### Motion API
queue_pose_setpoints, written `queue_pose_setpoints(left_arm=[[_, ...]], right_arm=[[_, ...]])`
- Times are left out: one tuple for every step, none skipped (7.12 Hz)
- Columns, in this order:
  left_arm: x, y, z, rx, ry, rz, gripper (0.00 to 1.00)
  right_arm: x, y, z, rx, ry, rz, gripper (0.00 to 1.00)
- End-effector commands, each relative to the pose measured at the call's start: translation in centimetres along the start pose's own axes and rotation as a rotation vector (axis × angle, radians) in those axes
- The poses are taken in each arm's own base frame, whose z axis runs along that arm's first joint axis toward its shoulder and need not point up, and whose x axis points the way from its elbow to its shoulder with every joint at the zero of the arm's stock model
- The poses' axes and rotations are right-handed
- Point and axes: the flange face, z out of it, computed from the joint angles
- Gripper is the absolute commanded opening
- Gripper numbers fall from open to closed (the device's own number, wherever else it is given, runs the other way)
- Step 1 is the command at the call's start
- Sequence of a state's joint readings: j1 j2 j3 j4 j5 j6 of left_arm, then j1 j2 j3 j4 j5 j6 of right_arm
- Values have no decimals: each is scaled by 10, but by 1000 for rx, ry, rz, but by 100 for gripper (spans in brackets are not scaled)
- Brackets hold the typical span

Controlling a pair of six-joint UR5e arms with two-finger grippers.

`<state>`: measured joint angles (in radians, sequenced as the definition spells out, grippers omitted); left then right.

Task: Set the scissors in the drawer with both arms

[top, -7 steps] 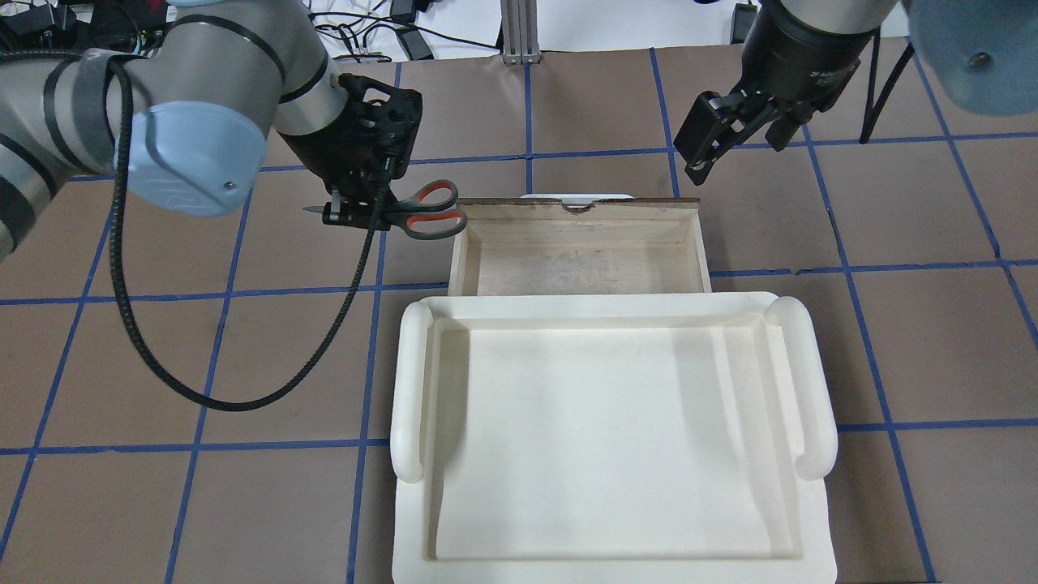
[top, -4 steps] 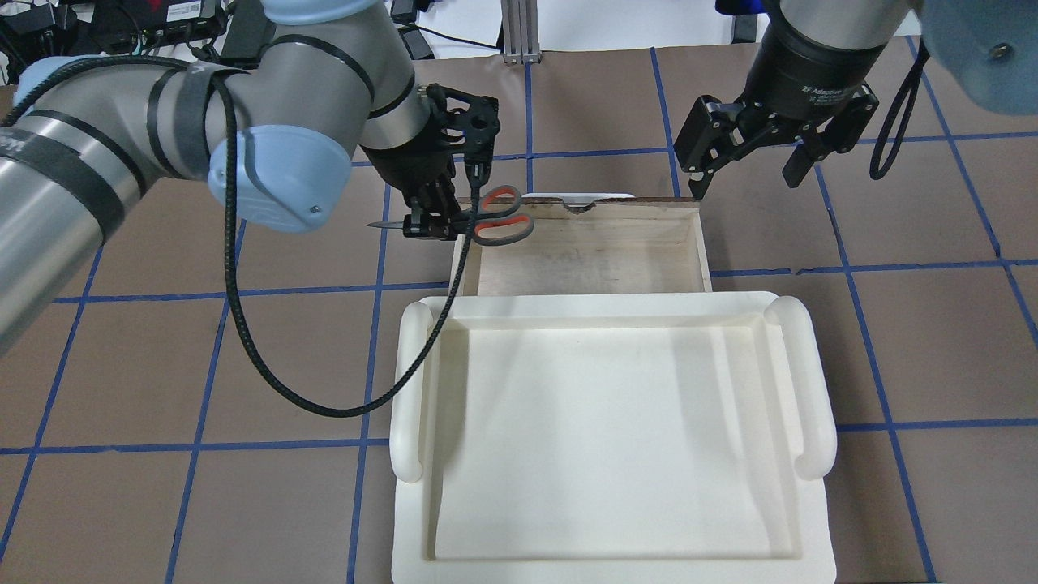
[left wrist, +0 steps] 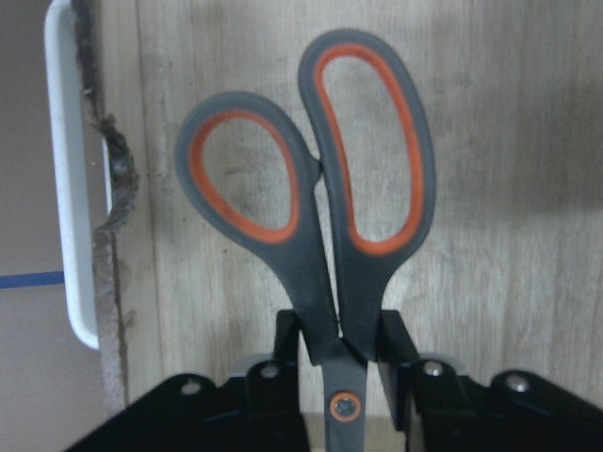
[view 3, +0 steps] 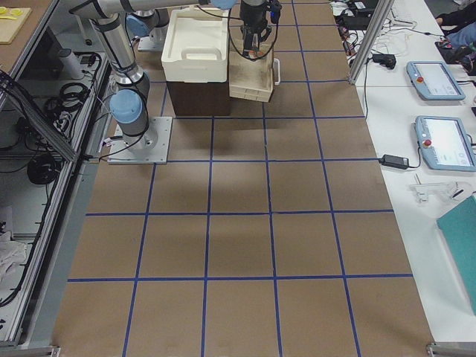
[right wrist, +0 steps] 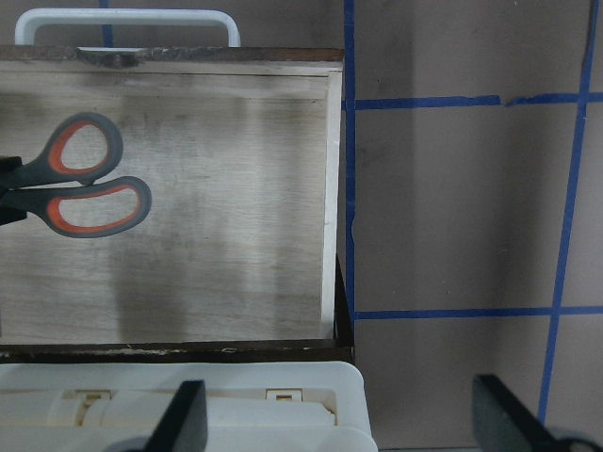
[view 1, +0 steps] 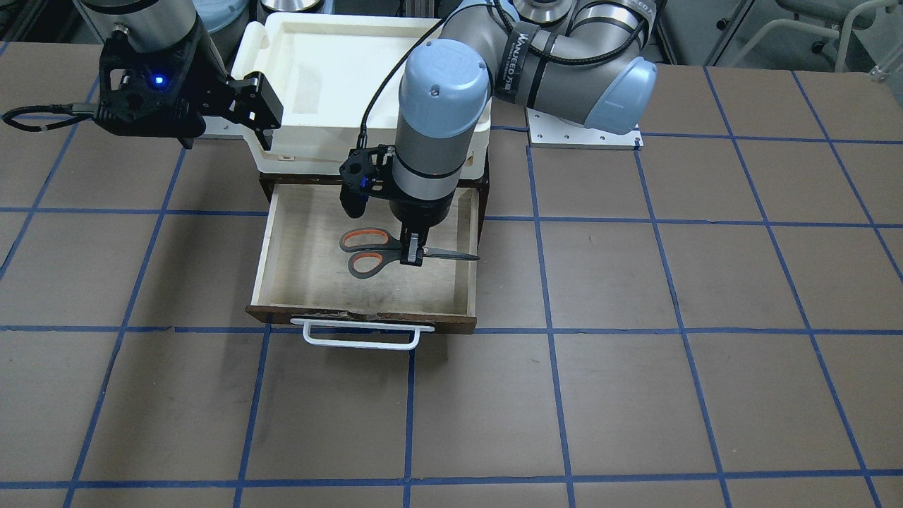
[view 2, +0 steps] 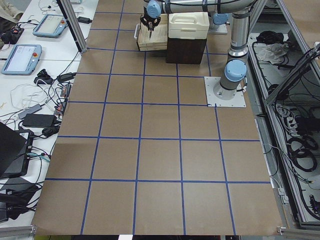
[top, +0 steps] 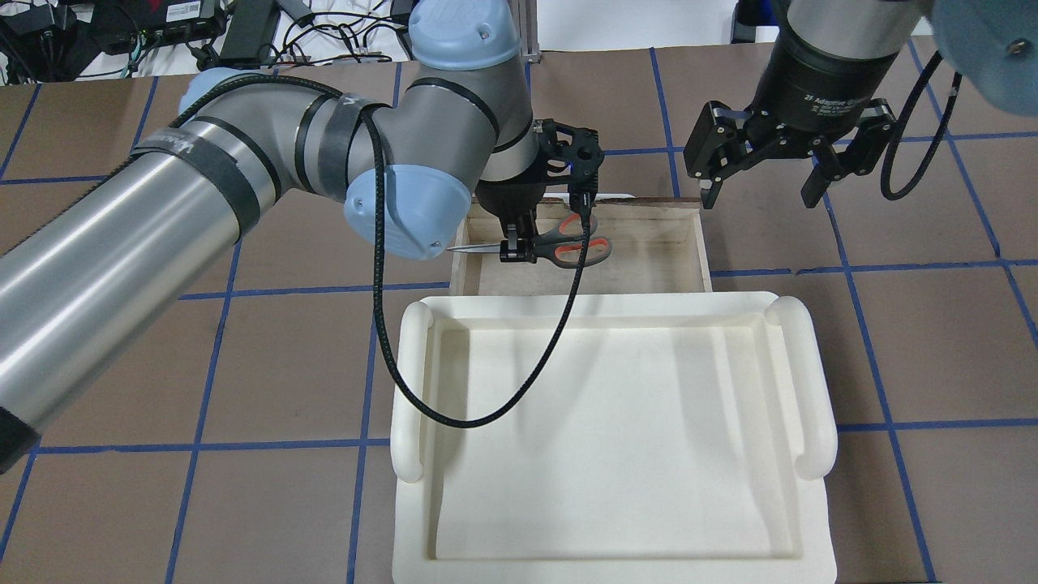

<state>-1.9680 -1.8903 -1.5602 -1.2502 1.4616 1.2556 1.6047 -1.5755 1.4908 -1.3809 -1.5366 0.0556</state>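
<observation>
Front view, centre frame: We see the left gripper [view 1: 413,255] over the open drawer [view 1: 310,279], its fingers pinched shut on the scissors [view 1: 388,250] close to the pivot. The loops point frame-left. The blade tip reaches the frame-right wall.

Overhead, upper right: The right gripper [top: 760,195] hovers just off the drawer's far corner, jaws spread wide with nothing between them. The white tray [top: 409,381] fills the lower centre.

Left wrist view: The blades are closed and the orange-lined loops hang over pale plywood. The white bar handle [left wrist: 71,188] runs down the left edge.

Right wrist view, upper left: The scissors are above the drawer floor. We cannot tell how high.

Side views: Both arms are too small for us to judge anything.

Step in hand: We judge it to be the lowering and release.

Doing it well: We would shift the scissors toward the drawer's middle so the tip clears the wall. We would then descend level, close to the floor, and open the fingers only there.
</observation>
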Motion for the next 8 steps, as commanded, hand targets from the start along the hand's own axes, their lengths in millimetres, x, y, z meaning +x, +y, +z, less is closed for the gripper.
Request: queue_pose_setpoints(left_arm=[[8, -22, 19, -29, 17, 11, 0], [9, -22, 24, -32, 25, 2, 0], [10, -26, 35, -34, 43, -4, 0], [13, -32, 36, -39, 43, 8, 0], [10, -33, 41, -36, 36, 6, 3], [6, -36, 45, -26, 10, 5, 34], [6, -37, 47, -24, 11, -26, 57], [6, -37, 47, -22, 12, -31, 70]], right_arm=[[1, -1, 1, -4, -1, 4, 100], [1, -1, 1, -2, 5, 4, 100], [1, -1, 1, 0, 5, 4, 100], [1, -1, 1, 0, 3, 4, 100], [1, -1, 1, 0, 5, 3, 100], [0, -1, 0, 3, 3, 3, 100], [0, -1, 0, 3, 3, 1, 100], [0, -1, 0, 3, 3, 0, 100]])
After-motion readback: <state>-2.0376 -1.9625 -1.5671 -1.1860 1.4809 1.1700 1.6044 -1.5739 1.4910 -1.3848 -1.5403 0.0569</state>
